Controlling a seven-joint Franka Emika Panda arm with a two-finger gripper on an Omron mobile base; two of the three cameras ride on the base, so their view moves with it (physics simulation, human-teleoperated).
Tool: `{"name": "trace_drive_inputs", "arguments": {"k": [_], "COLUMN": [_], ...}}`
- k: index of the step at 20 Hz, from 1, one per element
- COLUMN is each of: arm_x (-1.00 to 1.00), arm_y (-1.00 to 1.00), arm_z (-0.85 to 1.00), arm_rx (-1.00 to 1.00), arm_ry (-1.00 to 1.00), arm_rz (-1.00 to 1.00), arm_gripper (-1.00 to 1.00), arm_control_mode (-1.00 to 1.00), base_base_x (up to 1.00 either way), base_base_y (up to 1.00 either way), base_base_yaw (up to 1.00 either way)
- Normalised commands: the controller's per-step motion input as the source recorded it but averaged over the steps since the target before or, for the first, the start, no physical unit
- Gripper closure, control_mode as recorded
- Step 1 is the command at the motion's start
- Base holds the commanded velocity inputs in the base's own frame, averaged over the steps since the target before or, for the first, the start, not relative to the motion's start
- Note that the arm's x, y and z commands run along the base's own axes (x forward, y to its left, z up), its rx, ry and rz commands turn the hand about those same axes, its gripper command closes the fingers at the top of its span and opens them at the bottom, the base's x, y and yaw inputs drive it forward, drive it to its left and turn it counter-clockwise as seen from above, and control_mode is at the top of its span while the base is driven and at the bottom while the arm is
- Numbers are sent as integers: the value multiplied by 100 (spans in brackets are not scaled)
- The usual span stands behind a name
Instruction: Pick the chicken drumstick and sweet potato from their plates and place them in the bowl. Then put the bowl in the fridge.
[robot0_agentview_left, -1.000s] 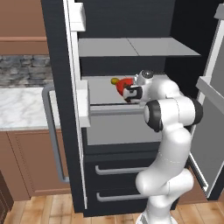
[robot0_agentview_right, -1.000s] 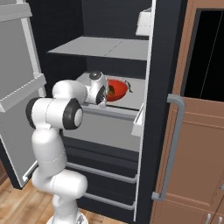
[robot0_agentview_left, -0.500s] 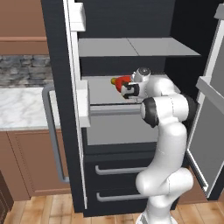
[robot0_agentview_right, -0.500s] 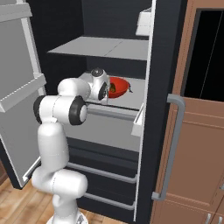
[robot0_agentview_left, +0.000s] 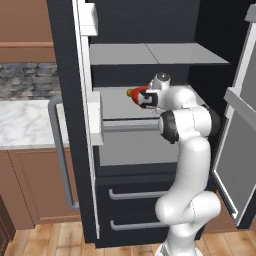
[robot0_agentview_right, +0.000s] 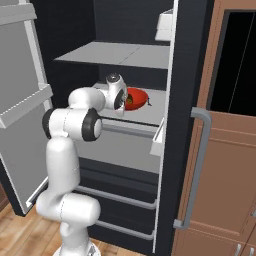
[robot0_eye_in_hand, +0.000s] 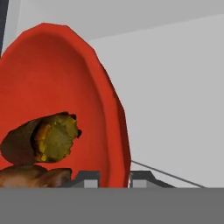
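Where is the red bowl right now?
The bowl is inside the open fridge, over the middle shelf, in the right base view just right of the robot's hand, whose fingers pinch its rim.

The fridge (robot0_agentview_left: 70, 125) is shown with both doors swung wide, so the front of the compartment is left unobstructed. The middle shelf (robot0_agentview_right: 145, 116) is occupied at its centre by the red-orange bowl (robot0_agentview_right: 135, 98), whose rim is pinched between the shut jaws of the gripper (robot0_eye_in_hand: 114, 178). Bare shelf surface is seen beside the bowl toward either side wall. Headroom above the bowl is limited by the upper shelf (robot0_agentview_left: 155, 54). Passage along the left edge is narrowed by the door bins (robot0_agentview_left: 94, 117) projecting from the door lining.
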Motion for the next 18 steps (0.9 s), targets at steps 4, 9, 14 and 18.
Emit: {"name": "trace_drive_inputs", "arguments": {"k": [4,9,14,18], "arm_x": [-10,-24,-44,-39], "arm_y": [-5,-10,-1,-1], "arm_z": [0,3,0,31], "arm_rx": [0,1,2,3], "arm_ry": [-1,-12,-15,-14], "arm_rz": [0,0,0,4], "arm_gripper": [-100,-100,-100,-100], "arm_control_mode": [-100,-100,-100,-100], "base_base_x": [0,0,0,0], "base_base_y": [0,0,0,0], "base_base_yaw": [0,0,0,0]}}
